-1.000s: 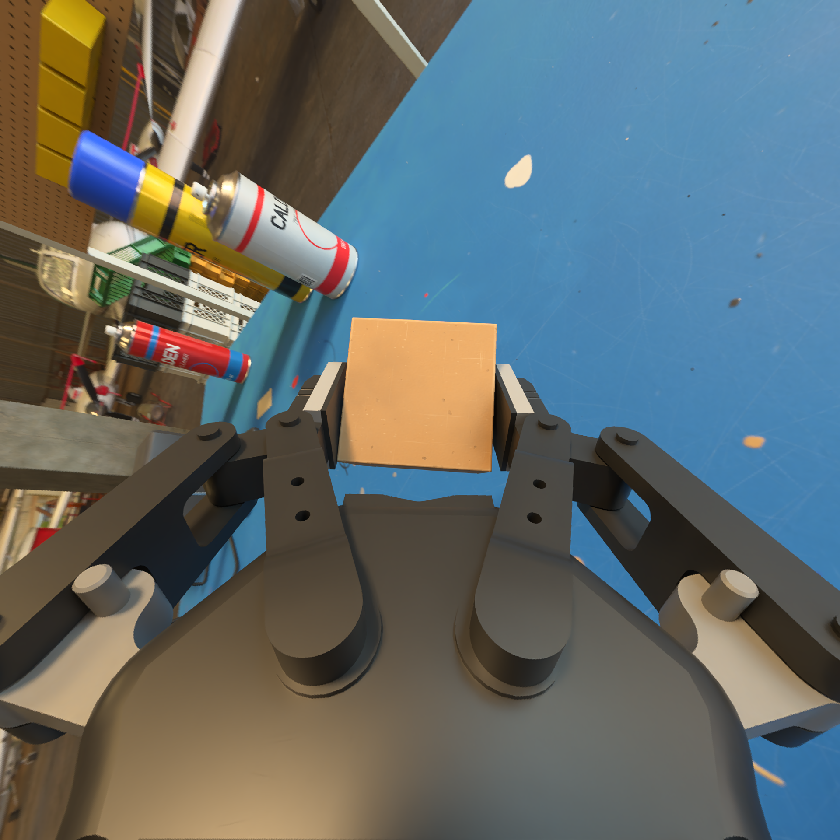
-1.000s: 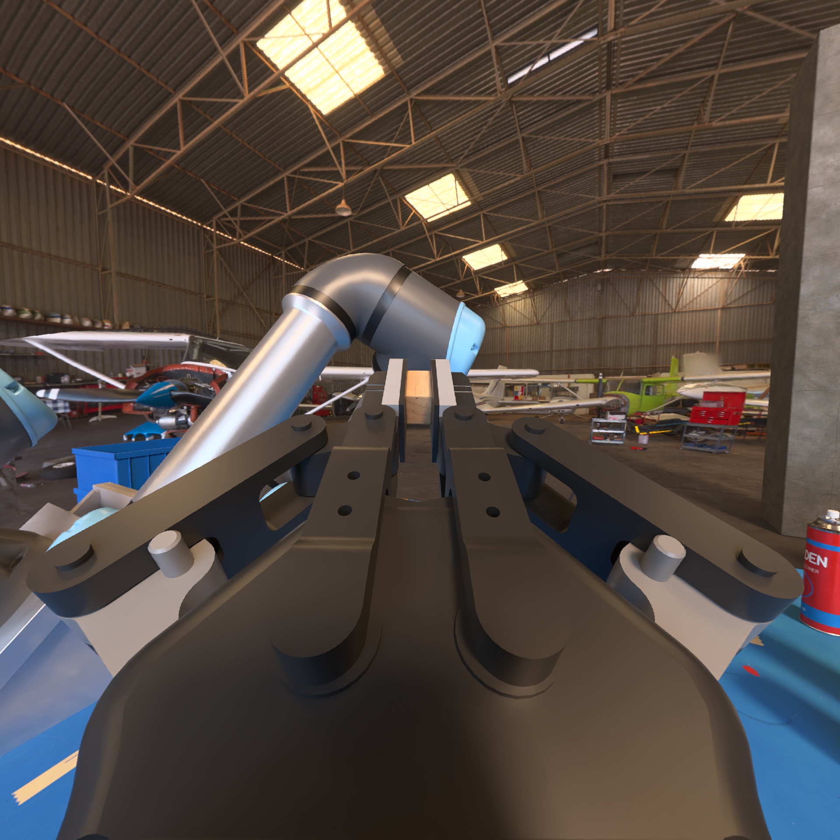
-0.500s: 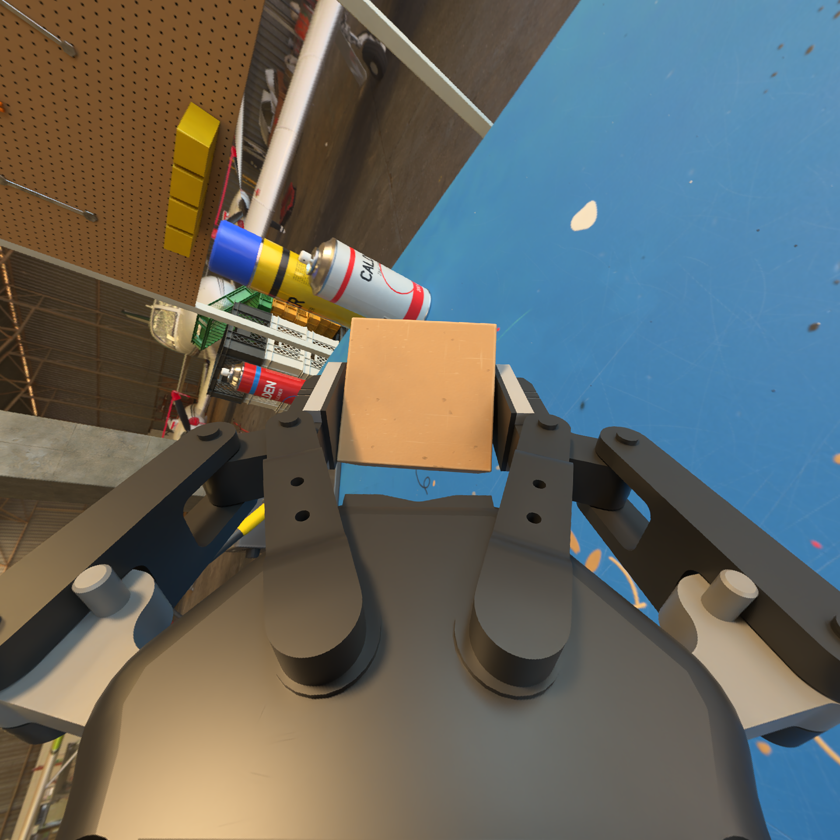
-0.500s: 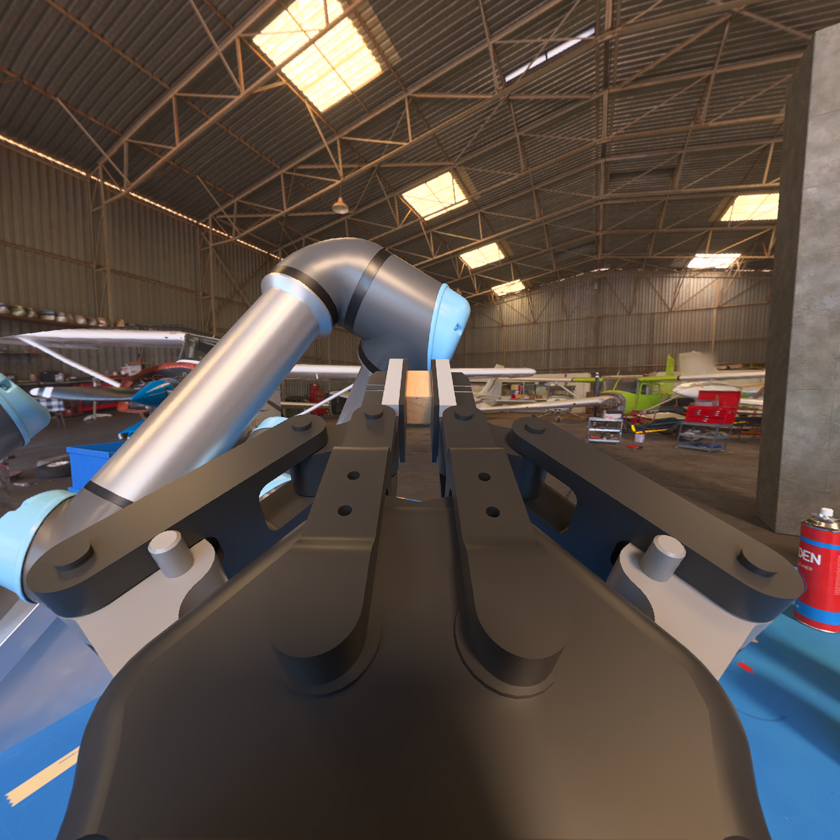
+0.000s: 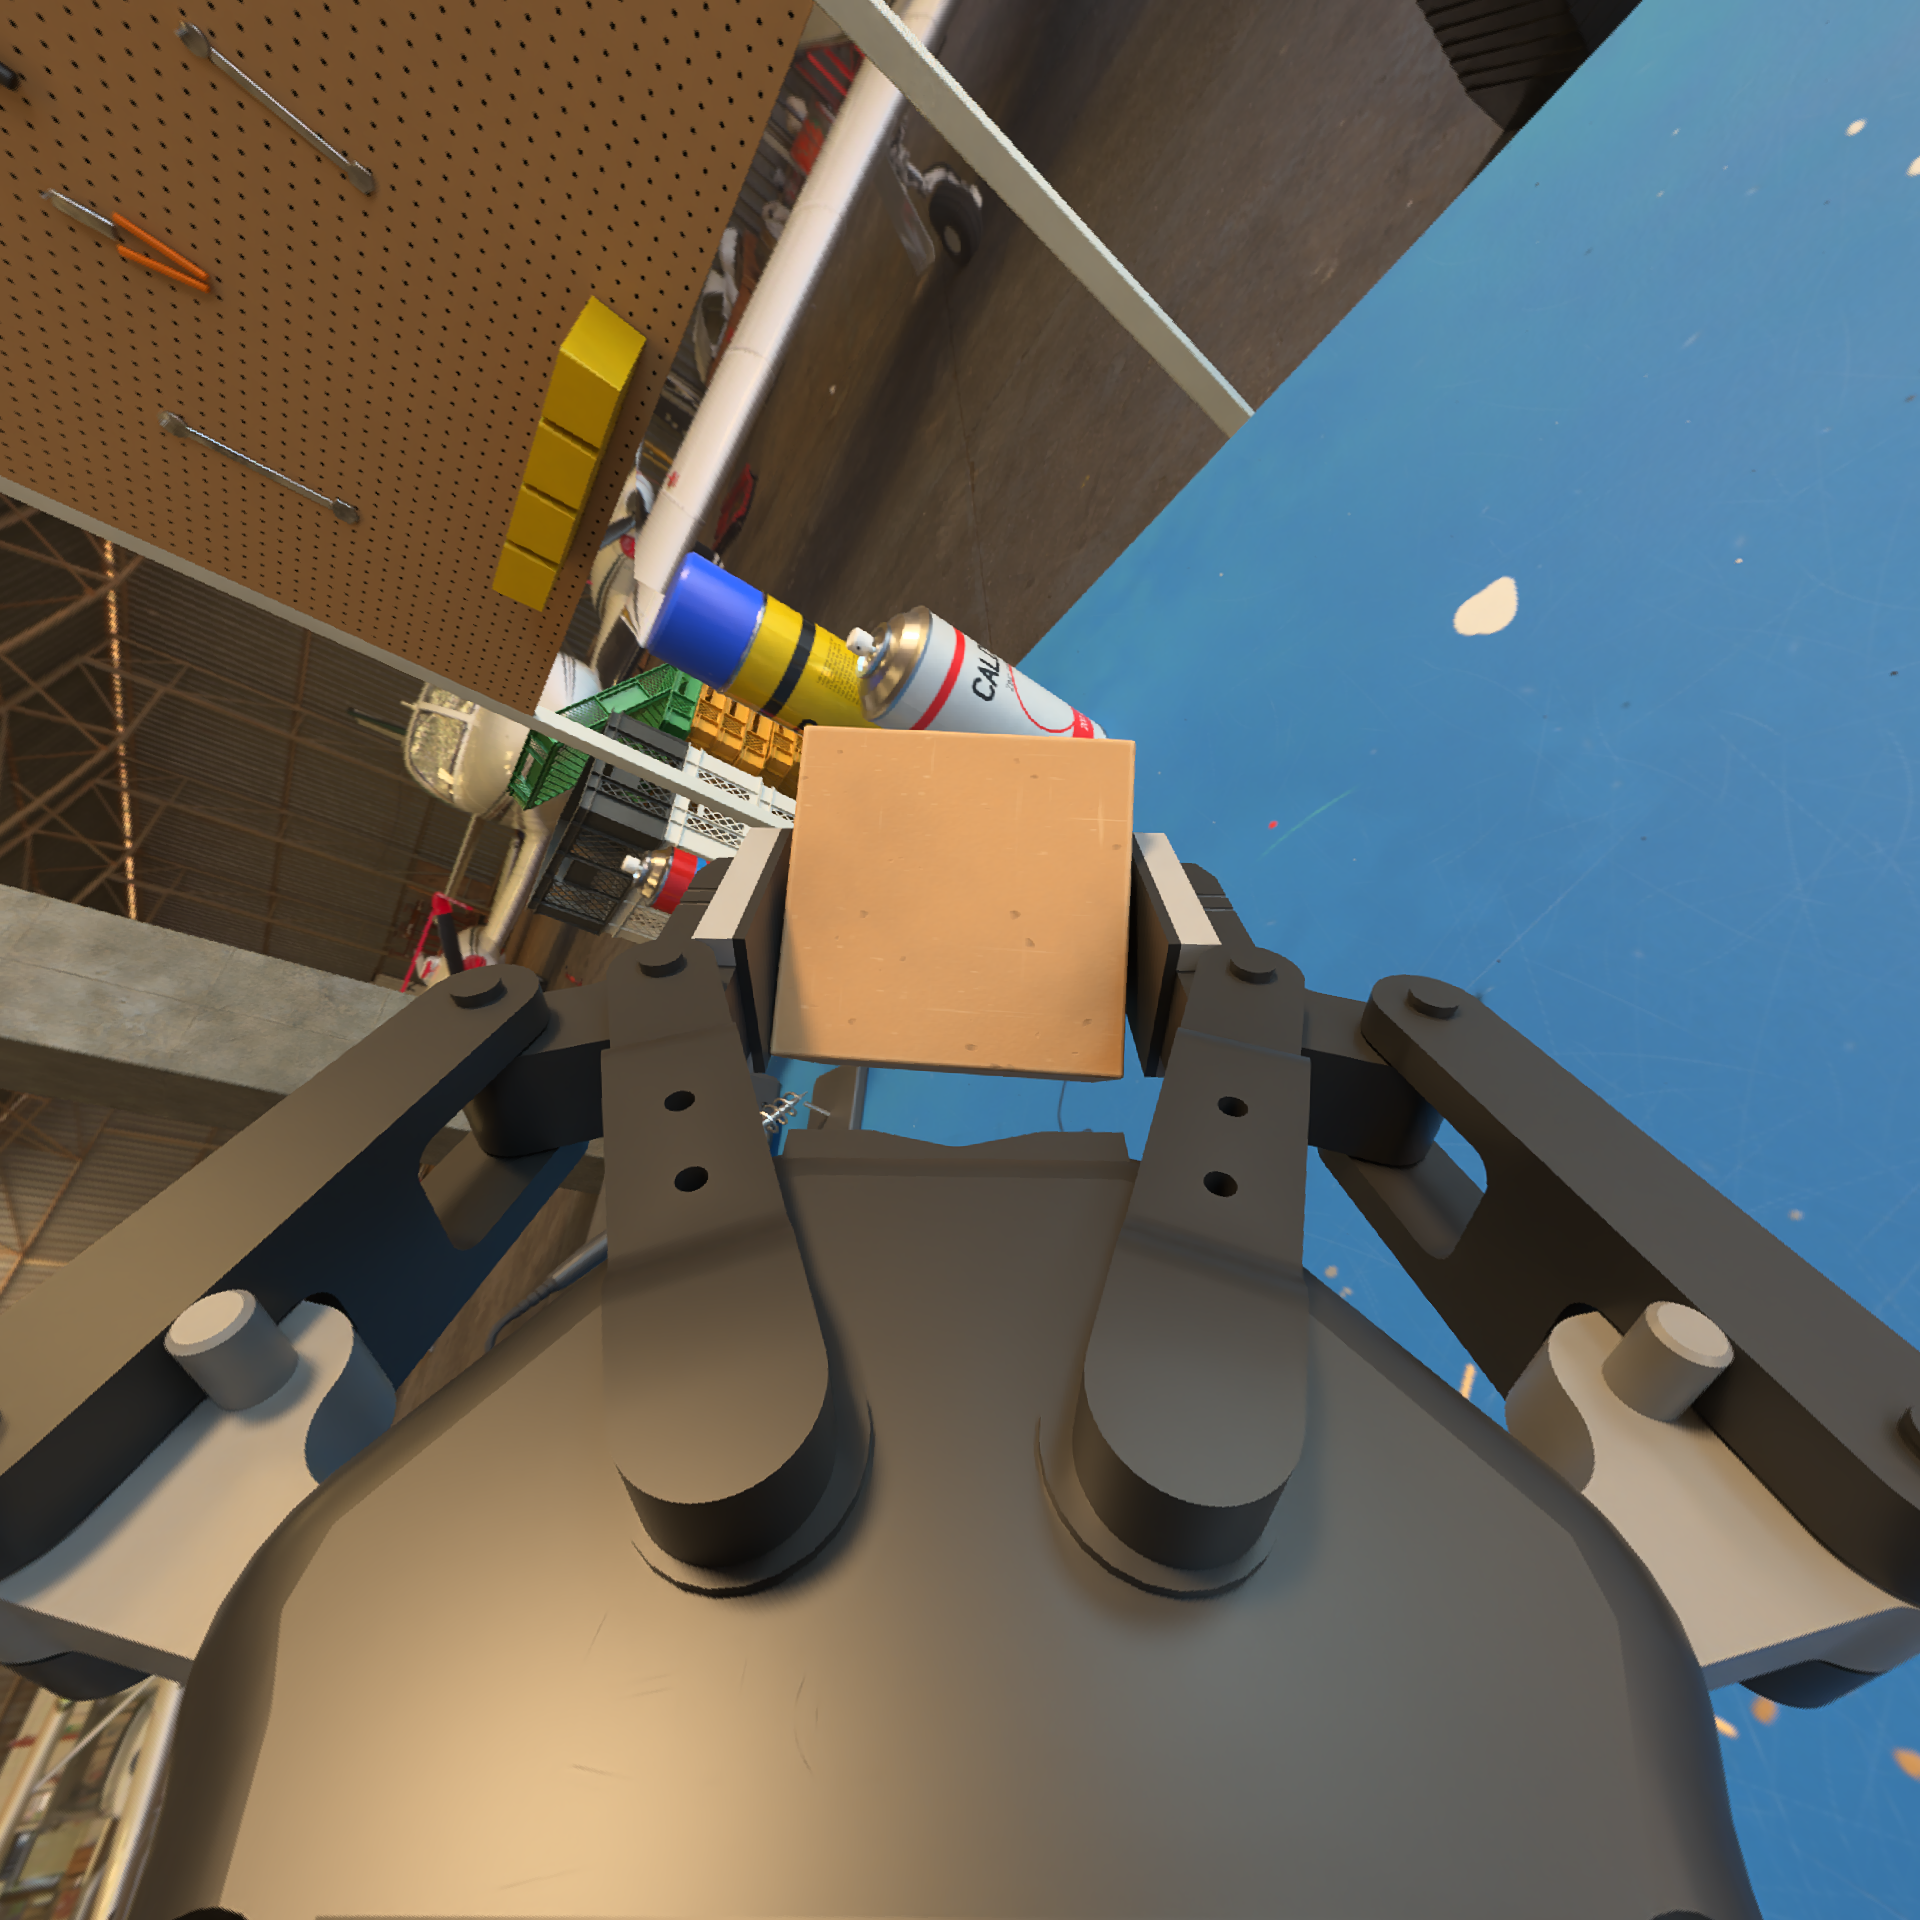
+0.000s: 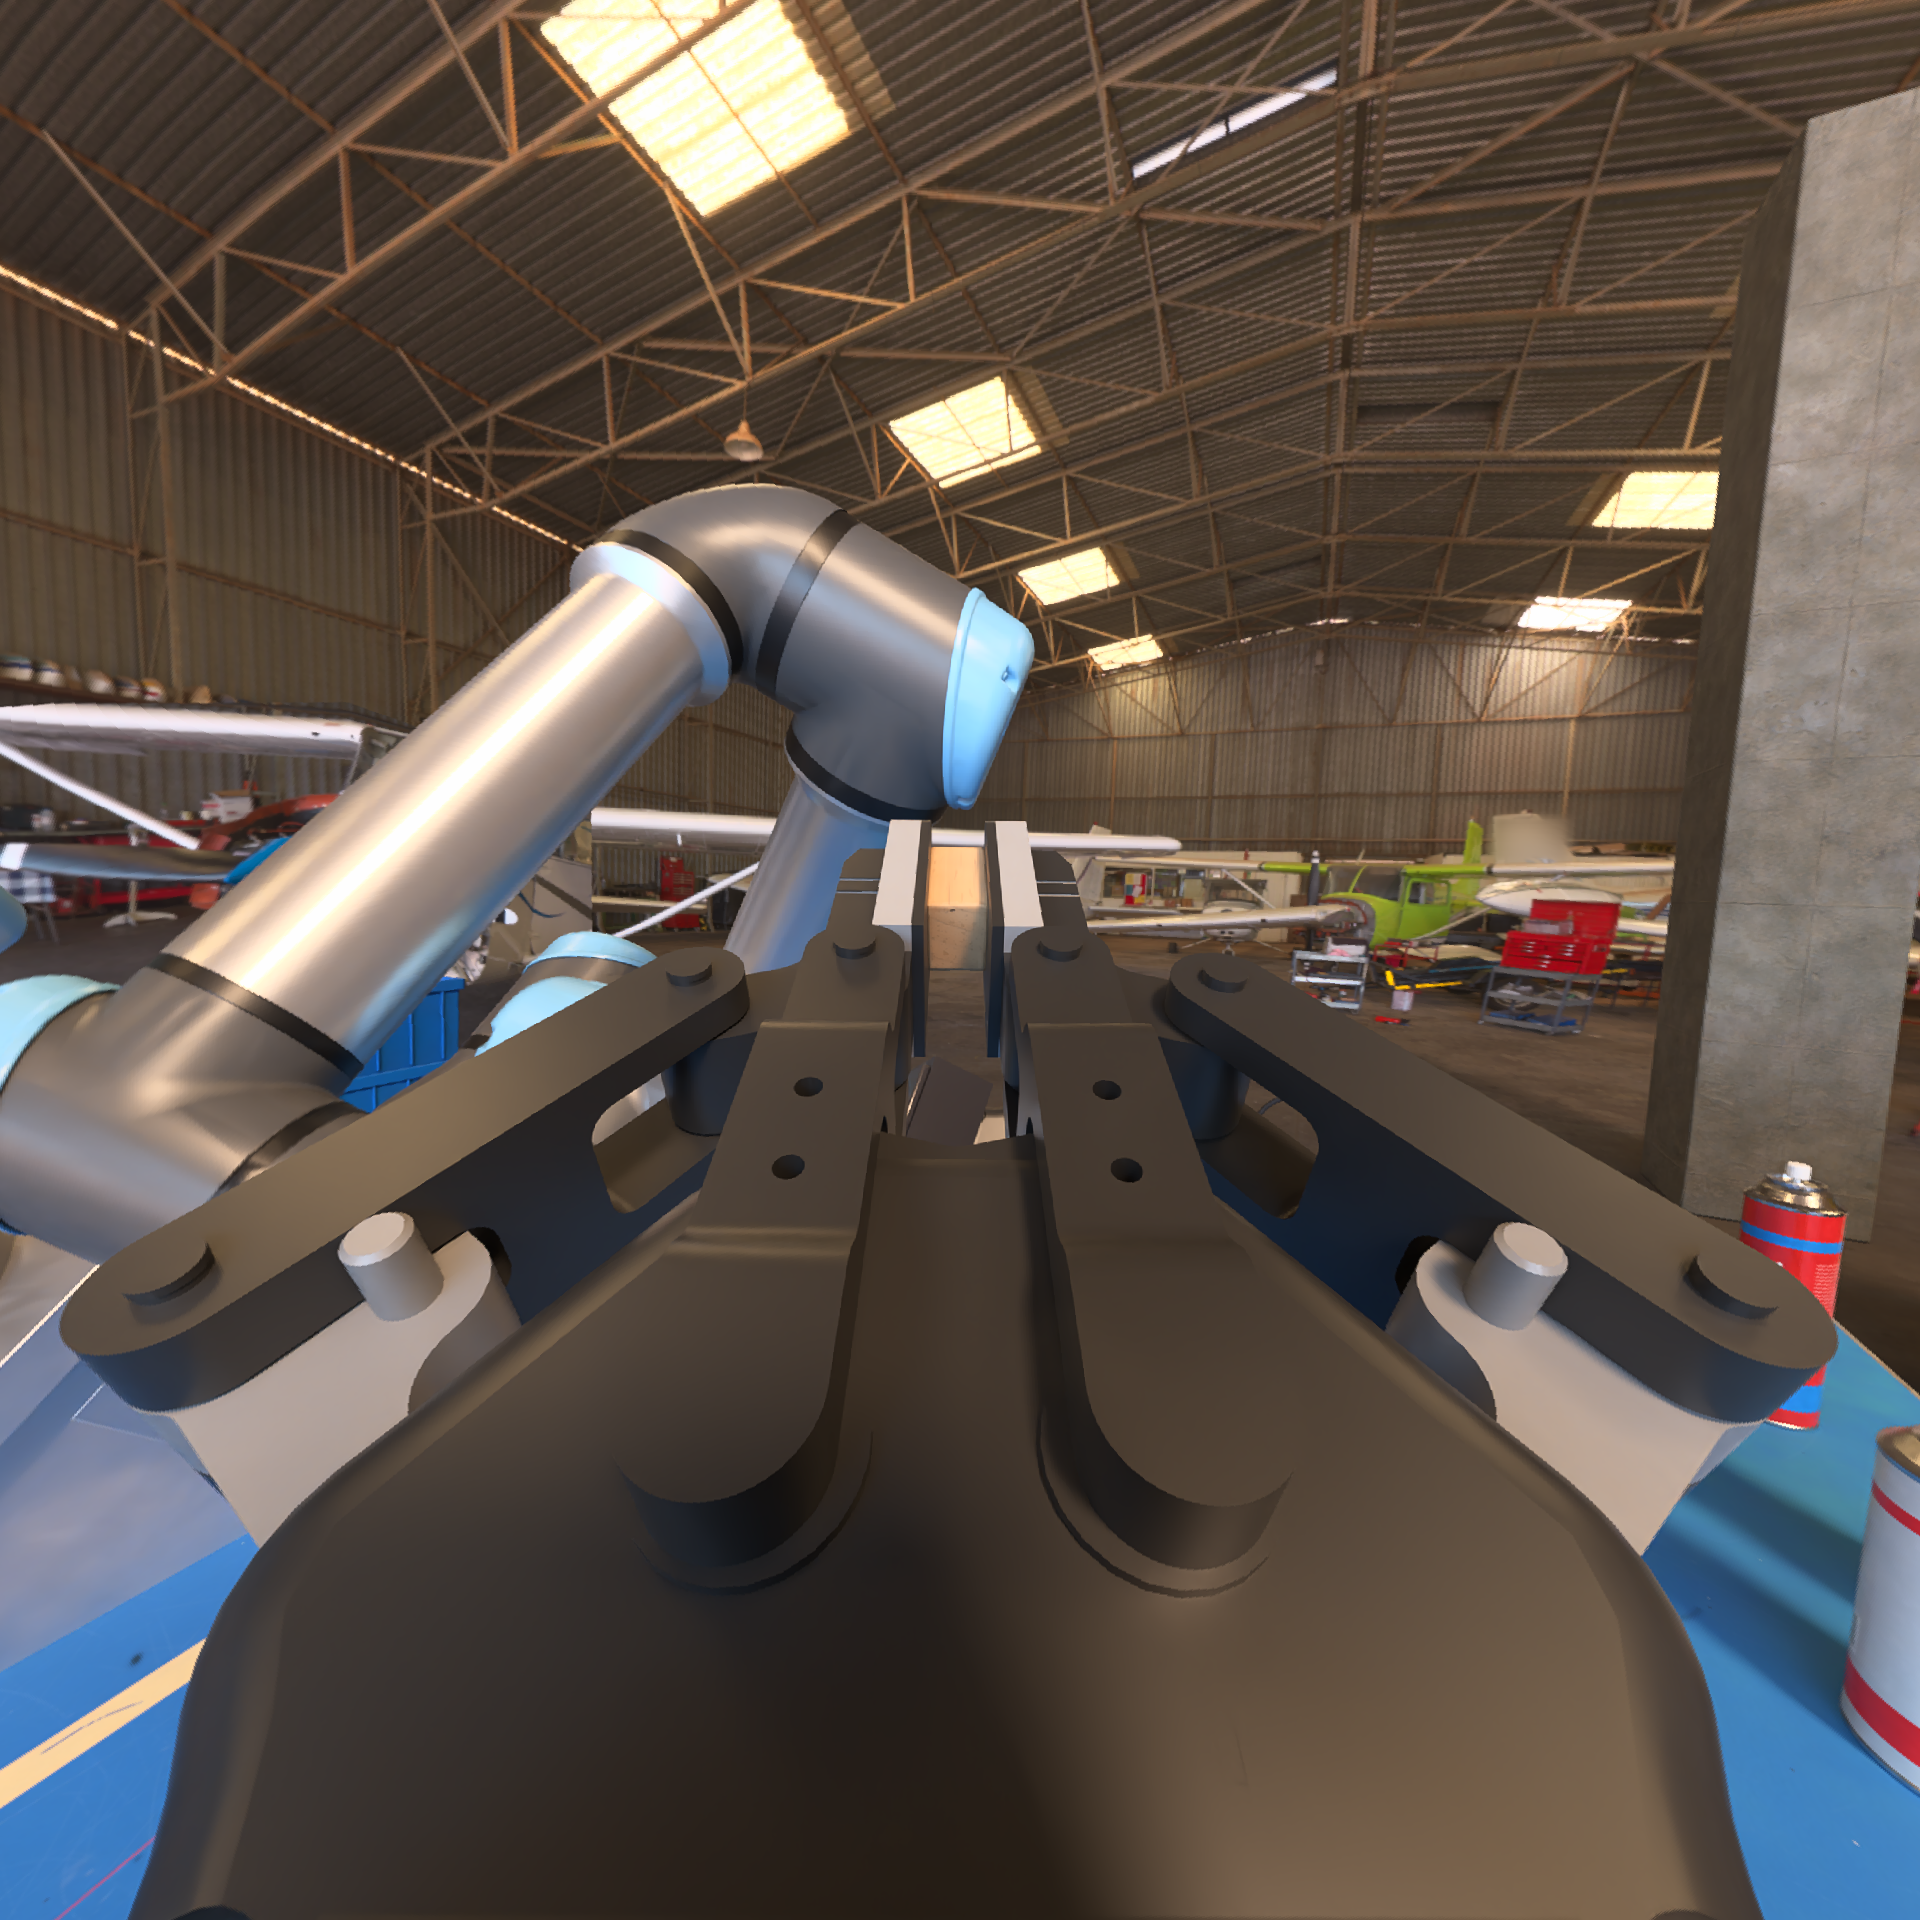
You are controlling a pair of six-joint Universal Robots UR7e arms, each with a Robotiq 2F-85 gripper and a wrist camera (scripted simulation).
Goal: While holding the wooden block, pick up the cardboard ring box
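The left claw (image 5: 956, 914) is closed onto the tan, square-faced cardboard ring box, one pad against each side face, and holds it clear of the scuffed blue surface (image 5: 1558, 727). The box's near edge sits slightly skewed between the pads, so a jolt could let it twist or slide out, which would undo the pick-up. Behind the box lie a white spray can with red bands (image 5: 982, 686) and a yellow spray can with a blue cap (image 5: 758, 644), near the edge of the surface. The right claw (image 6: 954, 888) is raised and looks level across the hangar; its pads stand nearly together with a narrow pale-tan piece (image 6: 954, 904) between them, which looks like the wooden block, although too little of it shows to be sure. If it is, the grip appears to rest on a thin strip, and the block could slip. The silver left arm with pale blue caps (image 6: 582, 790) stands close ahead of the right claw, so a careless move risks a knock between the two. A red spray can (image 6: 1792, 1236) and a white can (image 6: 1886, 1621) stand at the right.
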